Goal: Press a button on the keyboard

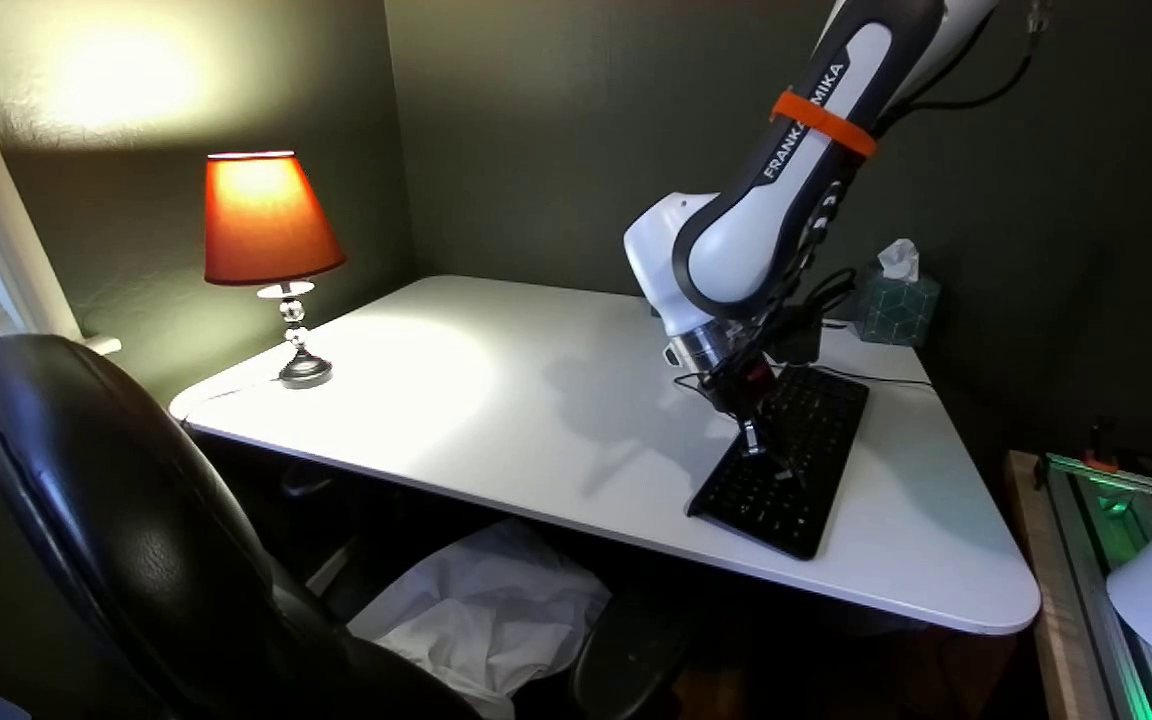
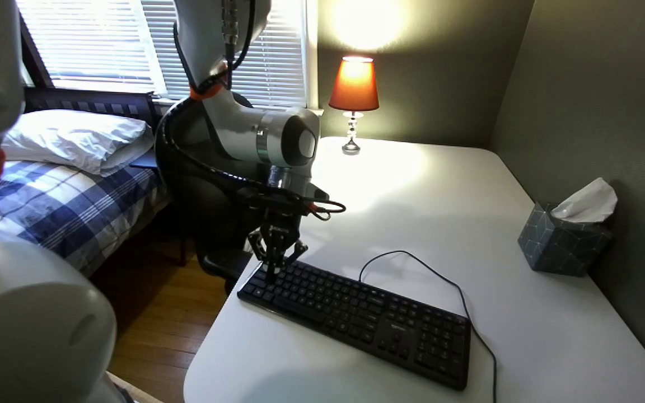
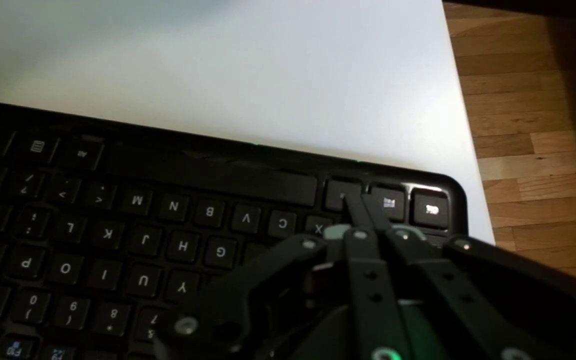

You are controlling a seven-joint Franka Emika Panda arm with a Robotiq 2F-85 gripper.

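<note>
claw [image 3: 362, 201] stands over the keyboard [image 2: 356, 309]; tissue [image 2: 587, 202] pokes from its box [image 2: 562, 244].

On my wrist view the keyboard [image 3: 183, 245] looks like plastic, its keys [image 3: 135, 201] matt, its frame [image 3: 288, 159] glossy around the corner keys. My gripper [image 3: 364, 200] looks matt, set with shiny metal screws [image 3: 309, 244]. In an exterior view I see the arm's casing [image 1: 736, 260], smooth like plastic, and a bright, polished metal collar [image 1: 704, 347]. The desk [image 1: 526, 440] is smooth with a soft sheen. The chair [image 1: 116, 510] has a glossy, leather-like skin; the tissue [image 2: 588, 202] is creased paper, the bedspread [image 2: 76, 210] cloth, the pillow [image 2: 79, 137] wrinkled cloth. The floor [image 3: 538, 150] is wood.
</note>
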